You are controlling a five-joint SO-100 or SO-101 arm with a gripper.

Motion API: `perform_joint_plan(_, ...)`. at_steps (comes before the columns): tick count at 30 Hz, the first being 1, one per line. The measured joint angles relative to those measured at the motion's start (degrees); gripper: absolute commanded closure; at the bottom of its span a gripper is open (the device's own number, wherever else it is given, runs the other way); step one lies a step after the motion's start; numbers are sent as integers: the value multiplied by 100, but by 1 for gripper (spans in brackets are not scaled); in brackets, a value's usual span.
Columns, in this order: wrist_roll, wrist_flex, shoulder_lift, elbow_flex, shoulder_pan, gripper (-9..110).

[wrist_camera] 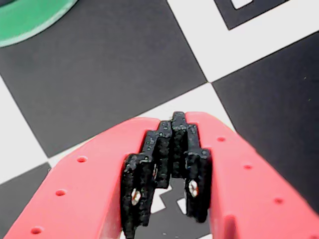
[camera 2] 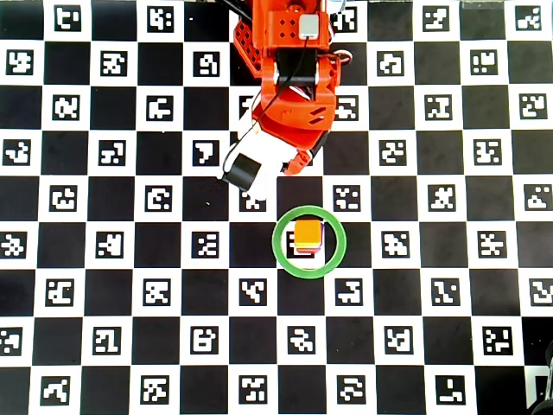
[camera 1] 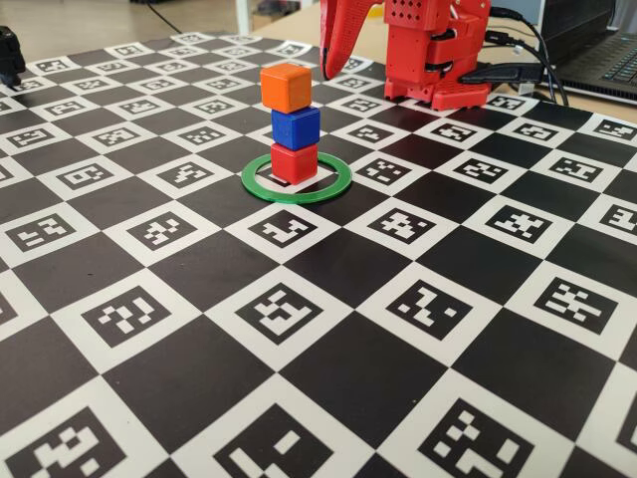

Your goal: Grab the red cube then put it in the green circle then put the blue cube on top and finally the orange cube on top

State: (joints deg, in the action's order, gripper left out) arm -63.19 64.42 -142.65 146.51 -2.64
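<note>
Three cubes stand stacked inside the green circle (camera 1: 296,197): the red cube (camera 1: 294,162) on the mat, the blue cube (camera 1: 296,127) on it, the orange cube (camera 1: 286,88) on top. From overhead only the orange cube (camera 2: 308,233) shows clearly, inside the green circle (camera 2: 275,239). My red gripper (camera 1: 328,62) hangs behind and to the right of the stack, apart from it. In the wrist view the gripper (wrist_camera: 178,120) is shut with nothing between its black pads, over the mat, with an arc of the green circle (wrist_camera: 30,17) at the top left.
A black-and-white marker mat (camera 1: 328,398) covers the table. The red arm base (camera 1: 438,60) stands at the far edge, with a laptop (camera 1: 597,50) and cables to its right. A black object (camera 1: 10,55) sits at the far left.
</note>
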Motion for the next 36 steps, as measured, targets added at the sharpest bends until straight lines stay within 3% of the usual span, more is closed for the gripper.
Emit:
perform_joint_plan(16, -800, 9, -3006, 1890, -176, 106)
perform_joint_plan(36, -1107, 255, -4562, 3190, -229, 107)
